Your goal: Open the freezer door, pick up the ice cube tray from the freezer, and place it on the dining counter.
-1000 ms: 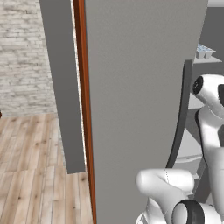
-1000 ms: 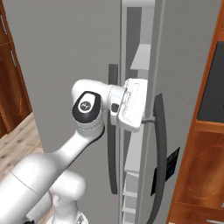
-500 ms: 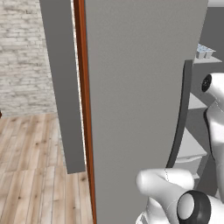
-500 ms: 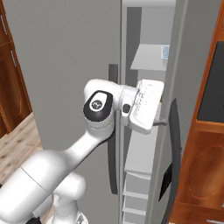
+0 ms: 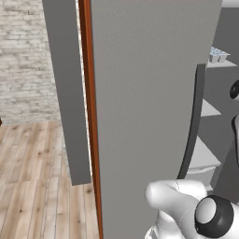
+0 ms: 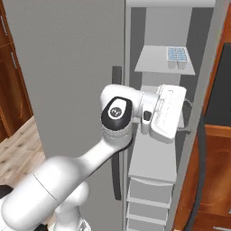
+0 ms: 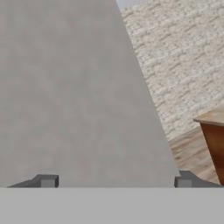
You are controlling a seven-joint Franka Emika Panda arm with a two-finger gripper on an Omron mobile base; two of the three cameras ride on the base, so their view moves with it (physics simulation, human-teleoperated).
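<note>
While tips are cropped low:
jaws: spread wide, gripper point(image 7: 116, 181) holds nothing, flat matte grey panel ahead
visible: fingers right of white hand in right base view
freezer door point(image 6: 205, 113): swung open, seen edge-on
ice cube tray point(image 6: 177, 54): pale grid, upper white shelf in freezer point(image 6: 155, 27)
far: whitish brick wall point(image 7: 179, 57)

Ice cube tray point(image 6: 177, 54): one, at 1 o'clock in the right base view, on the top white shelf point(image 6: 163, 67). White shelves: three. Drawer fronts point(image 6: 147, 198) below: three. Dark bar handles point(image 6: 118, 135): two. Grey door panels point(image 5: 149, 93): two. Cups under the tray: count unclear.
</note>
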